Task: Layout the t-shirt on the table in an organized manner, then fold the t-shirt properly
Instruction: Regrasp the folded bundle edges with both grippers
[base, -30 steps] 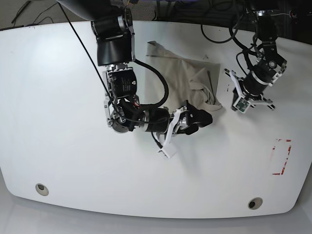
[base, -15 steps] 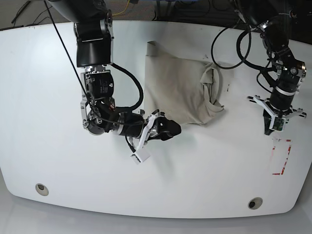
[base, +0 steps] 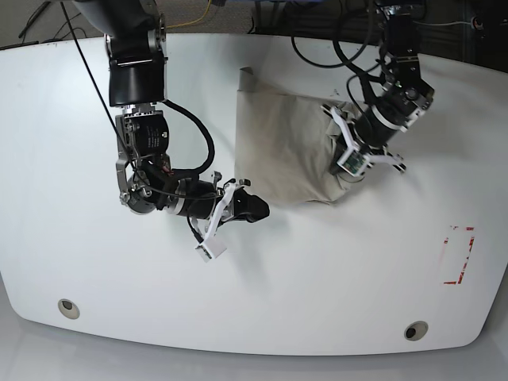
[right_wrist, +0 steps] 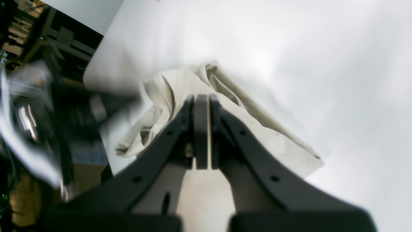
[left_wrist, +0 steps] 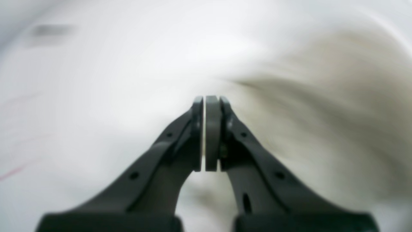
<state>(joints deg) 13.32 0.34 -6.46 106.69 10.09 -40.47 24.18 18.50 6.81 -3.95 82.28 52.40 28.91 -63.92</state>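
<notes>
- The wrinkled beige-grey cotton t-shirt (base: 290, 147) lay bunched on the far middle of the glossy white bench (base: 333, 270)
- Right gripper (base: 258, 208): jaws closed, empty, just off the shirt's near-left edge
- Left gripper (base: 333, 176): jaws closed, over the shirt's right edge

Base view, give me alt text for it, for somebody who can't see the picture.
A wrinkled beige t-shirt lies bunched on the far half of a glossy white table. The left gripper, shut, sits over the shirt's right edge, while the right gripper, also shut, sits over bare table just off the shirt's near-left edge. A red tape outline marks the table's right side.
</notes>
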